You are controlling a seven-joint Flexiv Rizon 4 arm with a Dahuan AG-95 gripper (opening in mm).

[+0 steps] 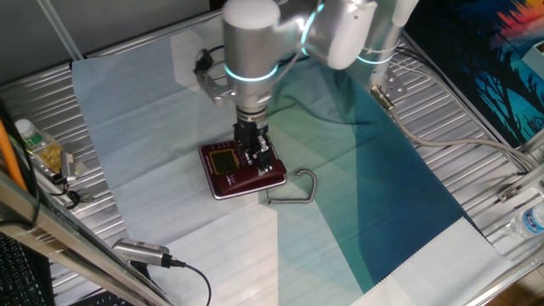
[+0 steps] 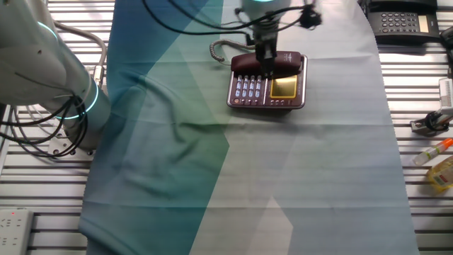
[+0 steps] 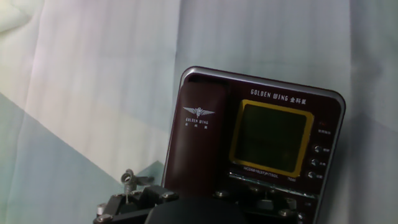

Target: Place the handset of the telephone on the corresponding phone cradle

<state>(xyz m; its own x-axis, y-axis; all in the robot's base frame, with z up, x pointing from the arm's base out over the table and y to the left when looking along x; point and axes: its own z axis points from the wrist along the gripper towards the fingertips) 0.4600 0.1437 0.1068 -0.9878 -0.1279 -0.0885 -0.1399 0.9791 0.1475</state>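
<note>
The dark-red telephone point(image 1: 242, 174) lies mid-table on the cloth, with a yellowish display point(image 3: 270, 138) and white keys point(image 2: 248, 86). The handset point(image 3: 196, 134), a slim dark-red bar with a small white winged mark, lies along the phone cradle point(image 3: 186, 78), the recessed side strip next to the display. It also shows in the other fixed view point(image 2: 287, 62). Its silvery coiled cord point(image 1: 302, 191) trails off beside the base. My gripper point(image 1: 254, 153) stands straight down on the handset's middle, its fingers at the handset's two sides, open. The fingertips are hidden in the hand view.
A grey cylindrical device point(image 1: 140, 251) with a black cable lies near the front left edge. A bottle point(image 1: 38, 144) stands at the left. A second dark phone point(image 2: 407, 21) and small items point(image 2: 439, 152) sit on the metal frame to the side.
</note>
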